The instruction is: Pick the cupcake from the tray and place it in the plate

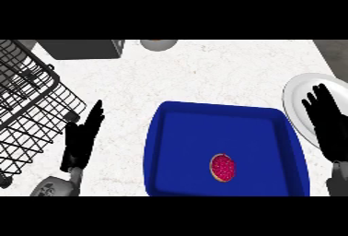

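I see the cupcake [223, 167] lying in the blue tray [268, 120], toward the tray's 6 o'clock edge, untouched by either hand. My right hand [331, 124] is at 3 o'clock on the worktop [204, 69], fingers straight and released, overlapping the white plate [296, 97], which sits just beside the tray's right rim. My left hand [82, 138] rests at 9 o'clock, also released, fingers straight, between the tray and the black wire rack [31, 106]. Between 10 and 11 o'clock I make out a dark box [85, 48] and at 12 o'clock a small round bowl [158, 44].
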You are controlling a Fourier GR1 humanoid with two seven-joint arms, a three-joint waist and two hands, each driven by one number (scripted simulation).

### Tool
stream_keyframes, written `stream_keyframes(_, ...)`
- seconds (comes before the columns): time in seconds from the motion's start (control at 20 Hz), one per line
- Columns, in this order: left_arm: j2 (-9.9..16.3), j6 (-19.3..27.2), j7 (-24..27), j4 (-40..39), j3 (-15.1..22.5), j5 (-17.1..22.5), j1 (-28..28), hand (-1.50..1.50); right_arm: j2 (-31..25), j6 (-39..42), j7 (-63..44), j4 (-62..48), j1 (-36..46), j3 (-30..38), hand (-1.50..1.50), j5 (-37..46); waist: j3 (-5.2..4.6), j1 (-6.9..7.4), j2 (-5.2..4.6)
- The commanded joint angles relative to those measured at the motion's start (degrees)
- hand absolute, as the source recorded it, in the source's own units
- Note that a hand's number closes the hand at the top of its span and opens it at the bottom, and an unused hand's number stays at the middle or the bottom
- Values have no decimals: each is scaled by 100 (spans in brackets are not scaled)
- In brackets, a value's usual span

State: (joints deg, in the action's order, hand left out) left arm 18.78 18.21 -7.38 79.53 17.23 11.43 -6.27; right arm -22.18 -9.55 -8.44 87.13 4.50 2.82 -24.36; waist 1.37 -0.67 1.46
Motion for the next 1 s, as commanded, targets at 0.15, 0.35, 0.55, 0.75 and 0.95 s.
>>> stream_keyframes(0.15, -139, -124, -87, -149, 10, 139, 141, 0, -323, 1349, 634, 481, 1274, -275, 150, -195, -131, 309, -168)
stream_keyframes(0.35, -420, -389, -264, -16, 131, 523, 312, 0, -1492, 1236, 1269, 314, 1455, -423, 150, 1736, -148, 350, -212)
stream_keyframes(0.55, -244, -592, -6, 145, -188, 654, 648, 0, -254, 1116, 2987, -909, 1310, -350, -150, 1517, -130, 173, -167)
stream_keyframes(0.75, -320, -717, -189, 156, -257, 632, 576, 0, -282, 1882, 3610, -1020, 1072, -228, -150, 1268, -134, 94, -150)
stream_keyframes(0.95, -427, -715, -151, 29, -312, 534, 610, 0, -915, 2470, 3301, -938, 1243, -73, -150, 1387, -136, 84, -147)
